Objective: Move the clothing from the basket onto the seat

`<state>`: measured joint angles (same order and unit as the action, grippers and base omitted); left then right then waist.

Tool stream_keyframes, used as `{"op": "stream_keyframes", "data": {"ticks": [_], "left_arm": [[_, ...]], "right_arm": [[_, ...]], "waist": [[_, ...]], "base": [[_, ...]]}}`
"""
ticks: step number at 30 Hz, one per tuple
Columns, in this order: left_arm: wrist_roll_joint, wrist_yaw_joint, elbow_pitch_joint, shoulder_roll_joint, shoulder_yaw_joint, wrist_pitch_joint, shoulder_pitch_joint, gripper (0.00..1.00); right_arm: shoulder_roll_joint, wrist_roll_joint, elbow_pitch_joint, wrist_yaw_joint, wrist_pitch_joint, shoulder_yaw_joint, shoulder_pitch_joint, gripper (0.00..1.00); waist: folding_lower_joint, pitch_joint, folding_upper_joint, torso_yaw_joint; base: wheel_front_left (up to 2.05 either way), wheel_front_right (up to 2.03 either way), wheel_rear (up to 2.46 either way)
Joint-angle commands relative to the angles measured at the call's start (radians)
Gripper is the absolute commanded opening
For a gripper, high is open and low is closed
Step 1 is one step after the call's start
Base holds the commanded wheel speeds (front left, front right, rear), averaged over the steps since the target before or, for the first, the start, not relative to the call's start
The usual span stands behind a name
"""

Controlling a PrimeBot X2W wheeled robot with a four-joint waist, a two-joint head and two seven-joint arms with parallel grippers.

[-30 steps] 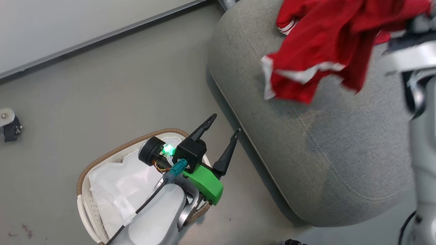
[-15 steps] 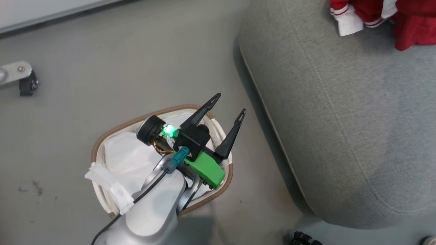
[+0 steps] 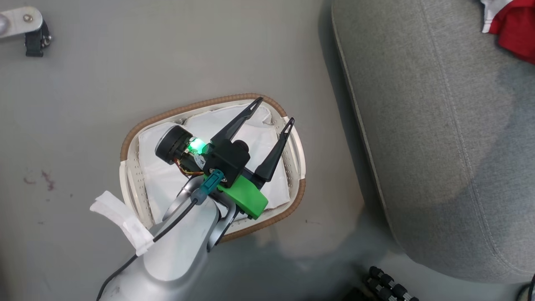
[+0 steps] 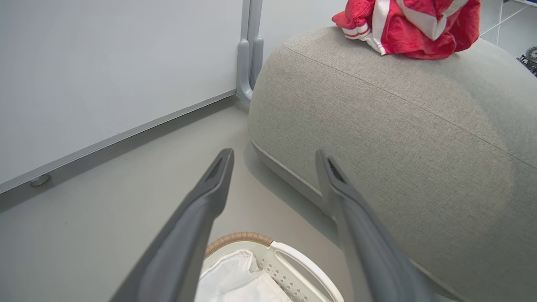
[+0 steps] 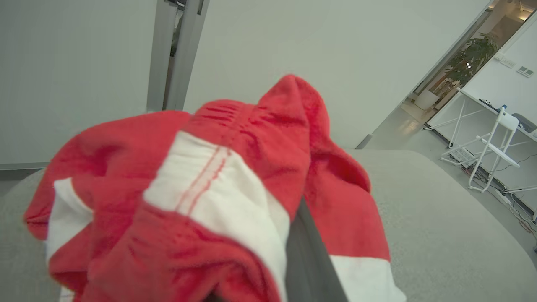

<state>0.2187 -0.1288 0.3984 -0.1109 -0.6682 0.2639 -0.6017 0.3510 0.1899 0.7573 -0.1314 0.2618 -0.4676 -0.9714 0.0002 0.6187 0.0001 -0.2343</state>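
Smooth grey floor meeting plain white wall panel; grey metal post standing between panels; white folding chair, green potted plant sitting beyond.

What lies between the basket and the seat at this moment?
Bare grey floor. The head view shows this shaded strip running between the basket and the edge of the seat; nothing rests on it.

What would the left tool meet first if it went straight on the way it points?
Likely the seat, low on its near side; the open left tool, above the basket, aims there. Depth is unclear: the floor might come first.
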Motion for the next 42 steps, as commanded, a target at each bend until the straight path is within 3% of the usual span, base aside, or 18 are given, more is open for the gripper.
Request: {"op": "stream_keyframes", "data": {"ticks": [1, 5, 6, 7, 8, 9, 10, 29, 42], "left_arm": [[-0.012, -0.003, -0.002, -0.007, 0.005, 0.001, -0.010, 1.00], [-0.012, -0.003, 0.001, -0.007, 0.008, 0.001, -0.003, 1.00], [-0.012, -0.003, 0.002, -0.006, 0.008, 0.001, -0.001, 1.00], [-0.012, -0.003, 0.003, -0.006, 0.009, 0.001, 0.002, 1.00], [-0.010, -0.003, 0.005, -0.005, 0.009, 0.001, 0.005, 1.00], [-0.008, -0.003, 0.006, -0.004, 0.009, 0.001, 0.008, 1.00], [-0.005, -0.003, 0.009, -0.003, 0.008, 0.001, 0.012, 1.00], [0.050, -0.003, 0.026, 0.021, 0.032, 0.001, 0.065, 1.00], [0.086, 0.000, 0.004, 0.050, 0.129, 0.001, 0.159, 1.00]], "right_arm": [[-0.009, 0.007, -0.007, 0.001, 0.004, -0.007, 0.025, 0.00], [-0.043, 0.014, -0.028, 0.001, 0.004, -0.012, 0.069, 0.00], [-0.053, 0.012, -0.036, 0.001, 0.004, -0.010, 0.079, 0.05], [-0.061, 0.011, -0.045, 0.001, 0.004, -0.006, 0.084, 0.29], [-0.069, 0.008, -0.059, 0.001, 0.004, 0.000, 0.093, 0.47], [-0.073, 0.005, -0.070, 0.001, 0.004, 0.005, 0.102, 0.82], [-0.080, 0.001, -0.084, 0.001, 0.004, 0.012, 0.116, 1.00], [-0.180, -0.082, -0.296, 0.001, 0.003, 0.192, 0.421, 1.00], [-0.162, -0.117, -0.314, 0.001, 0.003, 0.273, 0.474, 1.00]], "waist": [[-0.0002, 0.013, -0.0001, 0.009], [-0.0002, 0.007, -0.0001, 0.000], [-0.0002, 0.004, -0.0001, -0.003], [-0.0002, 0.000, -0.0001, -0.006], [-0.0002, -0.004, -0.0001, -0.009], [-0.0002, -0.008, -0.0001, -0.012], [-0.0002, -0.014, -0.0001, -0.015], [-0.0002, -0.162, -0.0001, -0.043], [-0.0002, -0.336, -0.0001, 0.051]], "base": [[0.00, 0.00, 0.00], [0.00, 0.00, 0.00], [0.00, 0.00, 0.00], [0.00, 0.00, 0.00], [0.00, 0.00, 0.00], [0.00, 0.00, 0.00], [0.00, 0.00, 0.00], [0.00, 0.00, 0.00], [0.00, 0.00, 0.00]]}}
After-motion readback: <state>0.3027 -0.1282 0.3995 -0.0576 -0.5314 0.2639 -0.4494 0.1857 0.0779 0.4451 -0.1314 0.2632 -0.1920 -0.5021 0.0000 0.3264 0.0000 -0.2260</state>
